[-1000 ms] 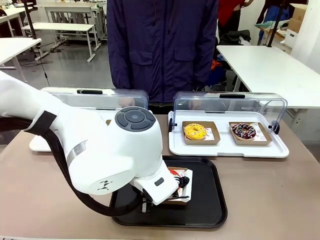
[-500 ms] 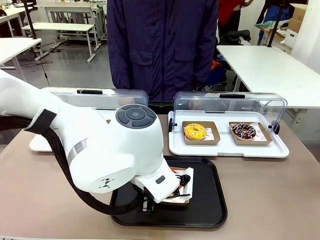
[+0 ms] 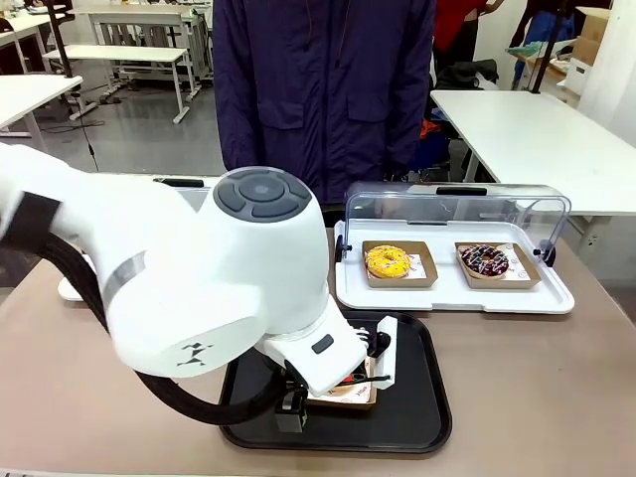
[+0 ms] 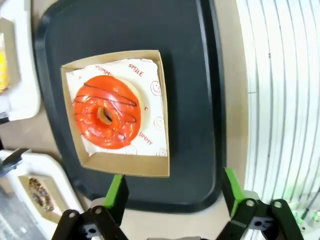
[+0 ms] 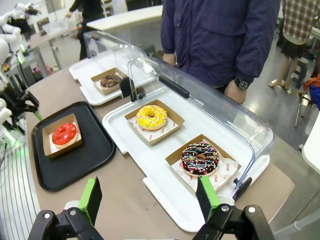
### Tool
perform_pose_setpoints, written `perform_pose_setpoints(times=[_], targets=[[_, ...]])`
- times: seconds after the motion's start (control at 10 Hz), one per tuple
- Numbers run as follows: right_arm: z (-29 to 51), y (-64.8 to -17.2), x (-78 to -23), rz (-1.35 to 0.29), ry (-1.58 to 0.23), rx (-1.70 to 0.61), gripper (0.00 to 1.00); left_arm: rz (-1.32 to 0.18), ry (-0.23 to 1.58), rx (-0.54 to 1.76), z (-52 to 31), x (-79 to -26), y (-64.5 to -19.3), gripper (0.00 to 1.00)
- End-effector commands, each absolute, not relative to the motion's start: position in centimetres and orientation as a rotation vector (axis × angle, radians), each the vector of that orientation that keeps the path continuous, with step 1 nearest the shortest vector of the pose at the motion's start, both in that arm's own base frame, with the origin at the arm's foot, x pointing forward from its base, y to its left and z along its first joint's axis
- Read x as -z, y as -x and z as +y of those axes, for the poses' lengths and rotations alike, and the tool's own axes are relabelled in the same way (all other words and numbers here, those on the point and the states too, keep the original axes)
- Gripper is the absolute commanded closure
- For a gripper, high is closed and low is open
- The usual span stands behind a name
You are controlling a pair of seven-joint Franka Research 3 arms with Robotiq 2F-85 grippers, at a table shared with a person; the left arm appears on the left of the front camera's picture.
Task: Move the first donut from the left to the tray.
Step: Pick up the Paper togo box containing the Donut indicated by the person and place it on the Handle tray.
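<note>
Donut [image 4: 106, 112] with red icing is sitting in its small cardboard tray [image 4: 129, 164], which is resting on the big black tray [image 4: 190, 90] on the tabletop [image 3: 537, 378]. Just above it, the left hand [image 4: 172, 192] is hovering with its fingers spread wide, gripping nothing. The right hand [image 5: 147, 197] is hanging well apart, facing a white tray [image 5: 165, 192] holding a yellow donut [image 5: 152, 116] and a chocolate donut [image 5: 200, 158], fingers likewise spread and empty. A person [image 3: 323, 94] in a dark jacket is standing at the far side.
</note>
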State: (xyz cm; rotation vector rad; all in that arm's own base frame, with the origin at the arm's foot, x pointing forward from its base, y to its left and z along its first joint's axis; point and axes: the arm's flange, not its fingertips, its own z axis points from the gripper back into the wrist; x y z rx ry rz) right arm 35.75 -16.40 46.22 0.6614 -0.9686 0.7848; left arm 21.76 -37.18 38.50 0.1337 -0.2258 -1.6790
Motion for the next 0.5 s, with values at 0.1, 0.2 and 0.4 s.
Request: perform_pose_setpoints(times=[0.1,0.2,0.4], targets=[[-16.4,-36.1,-46.2,-1.010,-0.659,-0.797,0.00,-0.231,-0.090,1.710,-36.0,-41.4,-21.0,0.00],[-16.4,-36.1,-46.2,-1.010,-0.659,-0.797,0.00,-0.233,-0.146,1.686,-37.0,-39.9,-21.1,0.00],[-16.4,-36.1,-46.2,-1.010,-0.659,-0.797,0.00,-0.233,-0.146,1.686,-37.0,-39.9,-21.1,0.00]])
